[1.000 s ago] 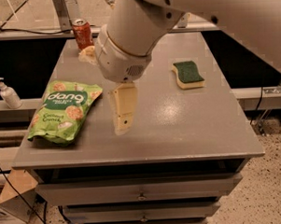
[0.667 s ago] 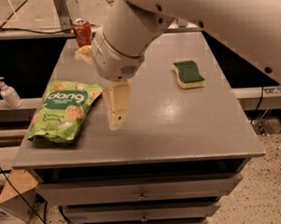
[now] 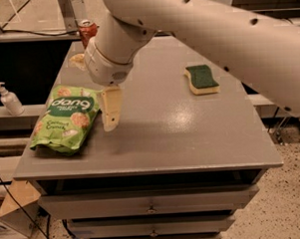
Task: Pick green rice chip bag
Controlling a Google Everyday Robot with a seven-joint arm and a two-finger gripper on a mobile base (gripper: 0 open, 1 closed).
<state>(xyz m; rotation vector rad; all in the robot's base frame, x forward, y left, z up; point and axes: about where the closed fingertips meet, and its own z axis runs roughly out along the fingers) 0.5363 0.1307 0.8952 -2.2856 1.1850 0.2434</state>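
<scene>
You are looking at:
- one pump bottle point(image 3: 9, 98), standing left of the green rice chip bag point(image 3: 64, 118), off the cabinet top point(image 3: 161, 141);
- one gripper point(image 3: 111, 109), hanging just right of the bag, open and empty;
- one red can point(image 3: 88, 30), standing behind the bag;
- one sponge point(image 3: 202, 79), lying well right of the bag.

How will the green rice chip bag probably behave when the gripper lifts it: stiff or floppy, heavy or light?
The green rice chip bag looks puffed and crinkled, so it is probably light and floppy, not stiff. Its foil surface may slip. It lies flat on the table, so rolling seems unlikely. The gripper hovers close beside it.
</scene>
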